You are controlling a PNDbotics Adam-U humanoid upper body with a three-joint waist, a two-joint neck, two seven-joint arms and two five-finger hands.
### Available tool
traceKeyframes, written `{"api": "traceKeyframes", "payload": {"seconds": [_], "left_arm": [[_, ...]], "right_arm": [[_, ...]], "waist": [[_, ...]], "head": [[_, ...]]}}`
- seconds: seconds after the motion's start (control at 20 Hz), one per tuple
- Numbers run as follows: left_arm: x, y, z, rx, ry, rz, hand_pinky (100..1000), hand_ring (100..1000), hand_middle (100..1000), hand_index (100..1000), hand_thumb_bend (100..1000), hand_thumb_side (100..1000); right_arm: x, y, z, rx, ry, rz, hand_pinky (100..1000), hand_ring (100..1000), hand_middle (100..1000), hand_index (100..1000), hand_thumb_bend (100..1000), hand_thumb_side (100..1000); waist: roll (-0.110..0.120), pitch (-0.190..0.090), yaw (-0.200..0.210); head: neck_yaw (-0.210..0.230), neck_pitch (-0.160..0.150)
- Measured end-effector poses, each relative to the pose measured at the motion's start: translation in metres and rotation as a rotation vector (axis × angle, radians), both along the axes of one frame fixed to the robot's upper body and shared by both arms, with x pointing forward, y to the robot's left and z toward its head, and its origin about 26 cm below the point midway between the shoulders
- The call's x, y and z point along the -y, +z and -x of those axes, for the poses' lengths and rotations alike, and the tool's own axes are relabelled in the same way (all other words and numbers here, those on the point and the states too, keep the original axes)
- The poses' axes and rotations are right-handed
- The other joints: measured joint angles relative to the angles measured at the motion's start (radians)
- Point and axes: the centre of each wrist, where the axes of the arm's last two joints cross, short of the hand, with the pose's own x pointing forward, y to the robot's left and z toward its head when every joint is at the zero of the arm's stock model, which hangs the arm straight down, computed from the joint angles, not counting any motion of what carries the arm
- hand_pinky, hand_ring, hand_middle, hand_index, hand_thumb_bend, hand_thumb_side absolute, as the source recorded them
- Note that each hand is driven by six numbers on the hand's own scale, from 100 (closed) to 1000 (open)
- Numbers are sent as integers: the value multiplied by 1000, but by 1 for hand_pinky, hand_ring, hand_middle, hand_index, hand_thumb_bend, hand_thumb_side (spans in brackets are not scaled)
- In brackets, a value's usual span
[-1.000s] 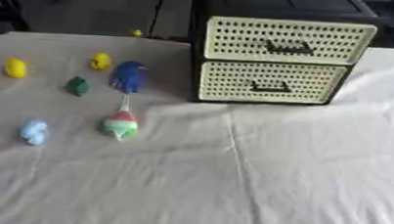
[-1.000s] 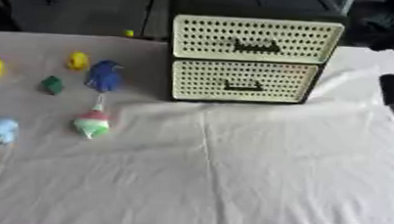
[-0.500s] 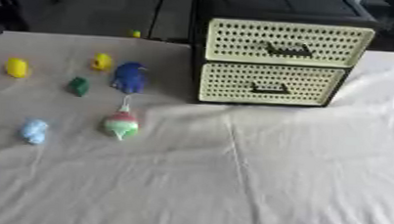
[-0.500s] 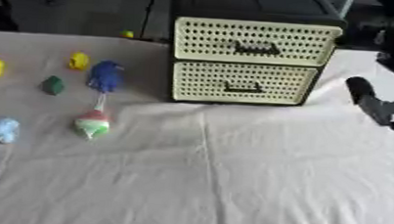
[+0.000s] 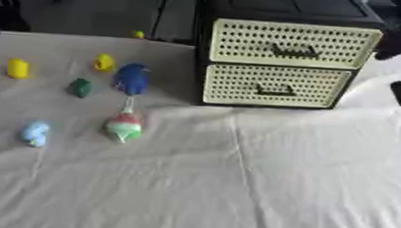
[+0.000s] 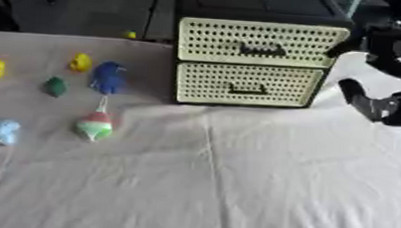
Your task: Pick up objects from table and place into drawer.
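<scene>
We see a small black drawer unit (image 5: pixel 286 51) standing at the far middle of a table covered in a wrinkled white cloth (image 5: pixel 234 188). It has two cream perforated drawer fronts, an upper drawer (image 5: pixel 294 43) and a lower drawer (image 5: pixel 275 86), each with a dark handle; both look pushed in.

To the left of the unit, small toys lie scattered on the cloth. Nearest the unit is a blue toy (image 5: pixel 132 78), with a small yellow toy (image 5: pixel 104 62) just beside it on the far side and a dark green toy (image 5: pixel 81 87) near it on the left. Further left sits another yellow toy (image 5: pixel 18 68). Closer to us lies a red, white and green toy (image 5: pixel 123 126) with a thin stem pointing toward the blue one, and well to its left a pale blue toy (image 5: pixel 35 133). A tiny yellow object (image 5: pixel 138 34) sits at the table's far edge.

On the right, our right hand (image 6: pixel 387 108) hangs above the cloth, just beside the drawer unit's right side, holding nothing. Its fingers stand apart. Our left hand does not show.
</scene>
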Motion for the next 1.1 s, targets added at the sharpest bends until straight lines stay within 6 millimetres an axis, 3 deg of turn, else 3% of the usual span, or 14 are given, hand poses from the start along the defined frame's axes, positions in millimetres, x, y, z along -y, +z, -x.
{"api": "traceKeyframes", "payload": {"seconds": [0.3, 0.65, 1.1], "left_arm": [[2, 1, 0, 0, -13, -7, 693, 740, 675, 902, 100, 853], [5, 3, 0, 2, -26, -14, 693, 741, 673, 903, 100, 855], [9, 7, -1, 13, -44, -12, 693, 742, 672, 904, 100, 858]], "right_arm": [[10, 5, -14, 2, 0, -75, 113, 100, 100, 838, 100, 334], [5, 15, -26, -2, 36, -136, 118, 100, 100, 849, 100, 345], [4, 15, -39, -57, 41, -159, 128, 100, 100, 856, 100, 383]], "waist": [[-8, 6, 16], [-17, 17, 45], [-28, 44, 92]], "head": [[-26, -1], [-56, -10], [-74, -19]]}}
